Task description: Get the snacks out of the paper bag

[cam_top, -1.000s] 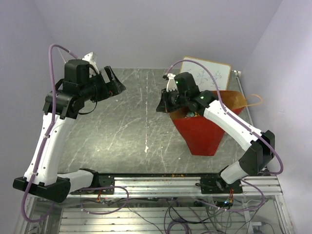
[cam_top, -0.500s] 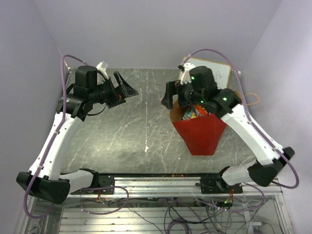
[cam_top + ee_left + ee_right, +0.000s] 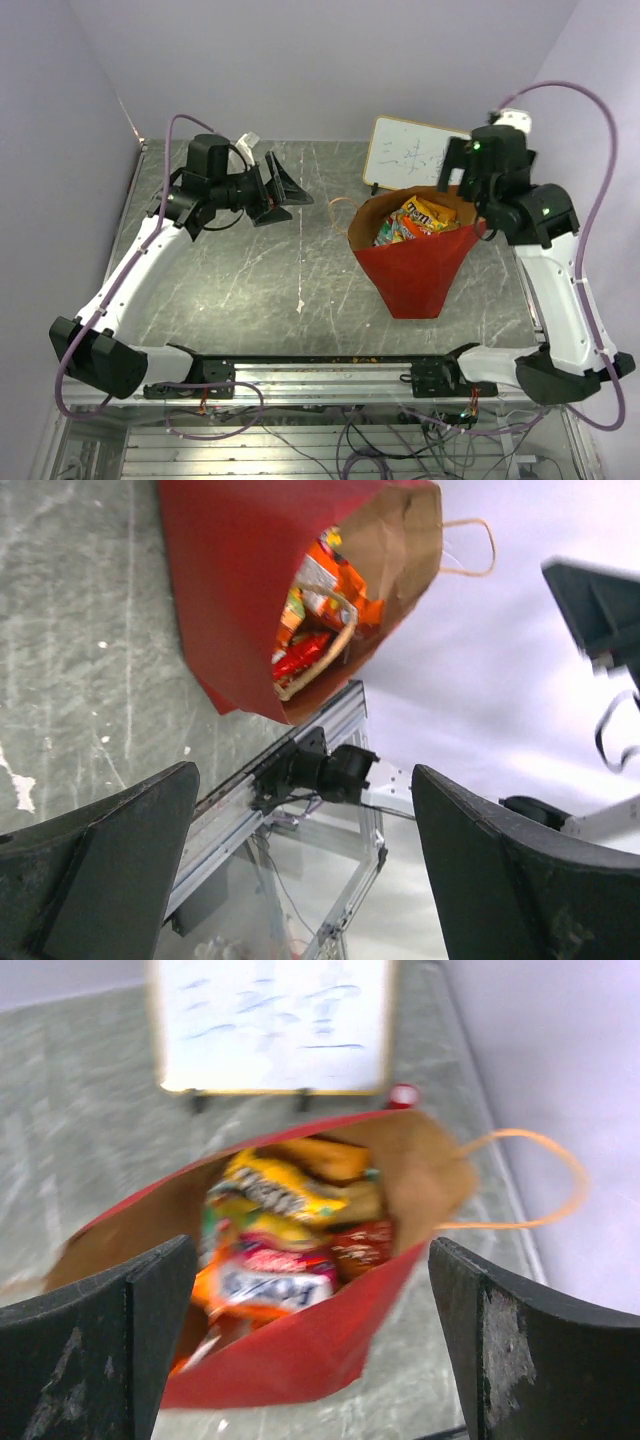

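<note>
The paper bag [image 3: 412, 275] is red outside and brown inside. It stands on the right half of the table with its mouth wide open. The snacks [image 3: 410, 221] fill it: yellow, orange and red foil packets. My right gripper [image 3: 463, 184] hovers open above the bag's back right rim and holds nothing. In the right wrist view the snacks [image 3: 277, 1222] and the bag [image 3: 300, 1355] lie between and below my spread fingers [image 3: 120, 1330]. My left gripper [image 3: 283, 196] is open in the air left of the bag. Its wrist view shows the bag [image 3: 225, 600] and the snacks [image 3: 318, 598] from the side.
A small whiteboard [image 3: 418, 154] leans behind the bag, with a red-capped marker [image 3: 403, 1094] at its foot. The bag's cord handle [image 3: 545, 1175] loops out to the right, near the side wall. An aluminium rail [image 3: 320, 368] runs along the table's near edge.
My right gripper has opened and risen back to the right, off the bag's mouth, which now gapes with the snacks showing. My left arm has swung right, toward the bag.
</note>
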Robot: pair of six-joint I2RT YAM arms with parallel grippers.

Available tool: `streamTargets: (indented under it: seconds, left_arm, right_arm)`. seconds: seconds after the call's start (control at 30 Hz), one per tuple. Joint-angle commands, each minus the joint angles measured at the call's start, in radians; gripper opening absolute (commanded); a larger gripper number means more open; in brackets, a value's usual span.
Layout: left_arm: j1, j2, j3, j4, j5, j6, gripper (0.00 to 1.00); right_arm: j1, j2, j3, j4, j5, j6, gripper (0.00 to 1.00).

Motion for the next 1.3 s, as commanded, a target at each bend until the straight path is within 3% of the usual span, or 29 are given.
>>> streamTargets:
  seconds: [0.0, 0.23, 0.4, 0.6, 0.73, 0.97, 1.13, 1.27]
  left_arm:
    - [-0.054, -0.019, -0.001, 0.062, 0.045, -0.031, 0.98]
    - [-0.075, -0.029, 0.029, -0.037, 0.029, 0.028, 0.98]
    - [-0.075, -0.030, 0.079, -0.167, 0.011, 0.138, 0.98]
    - [-0.075, -0.067, 0.069, -0.247, 0.004, 0.205, 0.98]
    - [-0.074, -0.120, 0.022, -0.219, 0.014, 0.192, 0.98]
    - [-0.074, -0.156, -0.002, -0.248, -0.014, 0.243, 0.98]
    - [-0.074, -0.151, -0.010, -0.260, -0.007, 0.273, 0.98]
    - [-0.074, -0.146, -0.005, -0.268, -0.020, 0.293, 0.98]
  right_arm:
    - [-0.258, 0.016, 0.021, -0.093, 0.021, -0.027, 1.00]
    - [-0.481, -0.015, -0.076, -0.020, -0.133, -0.025, 1.00]
    - [-0.681, -0.009, -0.156, 0.027, -0.389, 0.004, 0.99]
    - [-0.823, -0.027, -0.237, 0.062, -0.571, 0.015, 0.97]
    - [-0.894, -0.060, -0.335, 0.219, -0.772, 0.067, 0.88]
    - [-0.950, -0.117, -0.471, 0.431, -0.933, 0.129, 0.71]
    - [-0.972, -0.156, -0.530, 0.508, -1.009, 0.156, 0.43]
    - [-0.973, -0.187, -0.601, 0.585, -1.083, 0.196, 0.42]
